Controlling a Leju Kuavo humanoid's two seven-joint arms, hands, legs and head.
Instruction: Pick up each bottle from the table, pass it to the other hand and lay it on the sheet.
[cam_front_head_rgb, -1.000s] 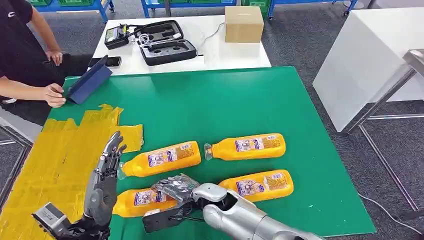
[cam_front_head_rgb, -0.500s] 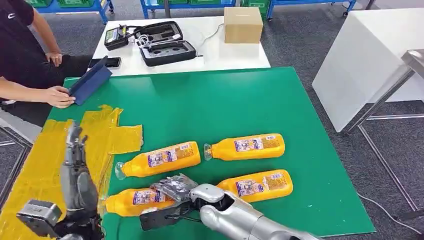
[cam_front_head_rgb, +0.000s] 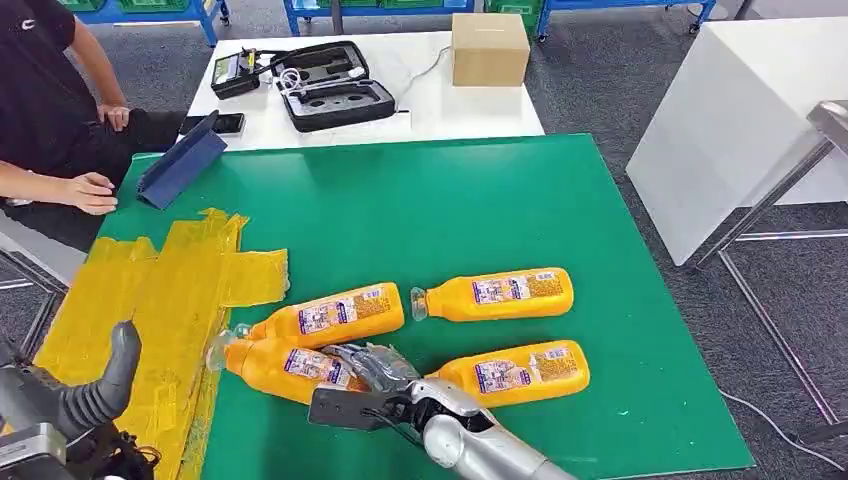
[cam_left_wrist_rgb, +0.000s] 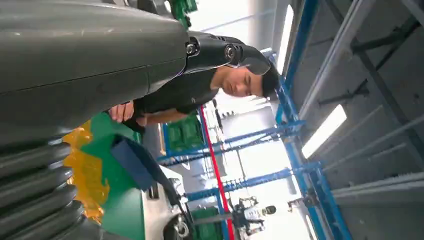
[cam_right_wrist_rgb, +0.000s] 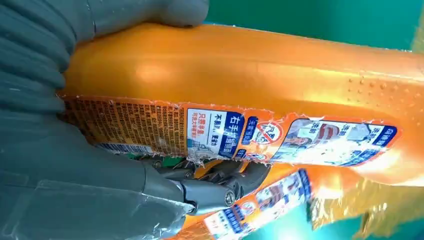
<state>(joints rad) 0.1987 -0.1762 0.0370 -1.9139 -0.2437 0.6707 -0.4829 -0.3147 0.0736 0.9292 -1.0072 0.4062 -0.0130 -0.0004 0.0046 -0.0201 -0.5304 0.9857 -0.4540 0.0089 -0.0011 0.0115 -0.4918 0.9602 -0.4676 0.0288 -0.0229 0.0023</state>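
Glossy plastic bottle (cam_right_wrist_rgb: 250, 85), crinkled paper label (cam_right_wrist_rgb: 220, 132)

head: we look forward and down from high over the green table (cam_front_head_rgb: 480, 200) | left wrist: turned, faces away from table toward ceiling | right wrist: pressed close on a bottle (cam_right_wrist_rgb: 250, 95) | shared: bottle (cam_front_head_rgb: 290, 365) on table, both views

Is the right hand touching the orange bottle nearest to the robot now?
Touching. The right wrist view shows the right hand with its thumb and fingers wrapped against the bottle, with no gap.
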